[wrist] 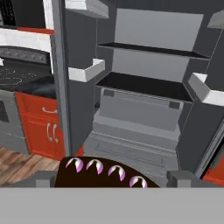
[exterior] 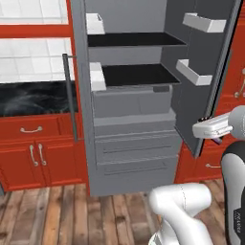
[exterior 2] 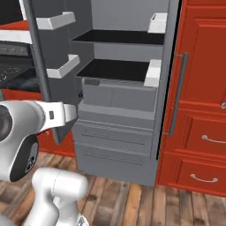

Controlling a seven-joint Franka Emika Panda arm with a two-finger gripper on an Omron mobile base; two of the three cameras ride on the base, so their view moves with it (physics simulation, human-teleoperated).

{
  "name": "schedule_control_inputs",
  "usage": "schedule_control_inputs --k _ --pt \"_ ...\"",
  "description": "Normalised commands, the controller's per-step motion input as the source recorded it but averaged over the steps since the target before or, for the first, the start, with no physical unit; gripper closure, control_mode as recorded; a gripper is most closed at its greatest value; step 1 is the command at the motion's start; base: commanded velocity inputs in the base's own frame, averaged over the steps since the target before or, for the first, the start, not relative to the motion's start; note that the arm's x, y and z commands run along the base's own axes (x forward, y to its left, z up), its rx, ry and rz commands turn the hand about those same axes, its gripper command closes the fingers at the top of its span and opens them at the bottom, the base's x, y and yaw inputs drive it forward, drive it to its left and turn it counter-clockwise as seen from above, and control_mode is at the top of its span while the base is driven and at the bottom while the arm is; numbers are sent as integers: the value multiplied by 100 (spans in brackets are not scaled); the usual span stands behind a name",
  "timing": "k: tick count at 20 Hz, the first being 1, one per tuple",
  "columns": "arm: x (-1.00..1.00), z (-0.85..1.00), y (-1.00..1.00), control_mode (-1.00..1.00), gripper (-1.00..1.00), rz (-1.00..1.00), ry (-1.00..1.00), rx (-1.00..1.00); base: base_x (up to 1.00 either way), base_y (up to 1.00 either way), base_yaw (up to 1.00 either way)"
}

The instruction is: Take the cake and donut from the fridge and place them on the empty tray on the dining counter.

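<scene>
A: Cake (wrist: 101, 174): dark brown, with white-and-pink dollops along its top edge, at the bottom centre of the hand view, between the two dark fingertips (wrist: 43, 178).
B: Held?
A: The jaws stand wide, one tip on either side of it. Contact cannot be told from the hand view.
B: Gripper in the base views?
A: The hand shows at mid right in the left base view (exterior: 215, 136), in front of the open door's lower edge; a dark bit shows under it.
B: Fridge (exterior: 134, 124)?
A: Both doors swung open. Two black shelves (wrist: 144, 85) bare, centre of the hand view. White door bins (exterior: 194, 72) on each door, grey drawers (exterior 2: 117, 141) beneath.
B: Surroundings?
A: Red cabinets (exterior: 28, 153) at left in the left base view, black worktop (exterior: 33, 98) above them, wooden floor (exterior: 72, 215) below.
</scene>
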Motion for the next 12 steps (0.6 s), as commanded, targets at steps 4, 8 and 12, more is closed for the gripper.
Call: schedule_control_inputs --k 4,8,12 --pt "0 0 0 100 100 0 0 0 -80 0 40" --pt "0 0 0 100 100 0 0 0 -55 0 53" --pt "0 0 0 100 100 0 0 0 -47 0 61"
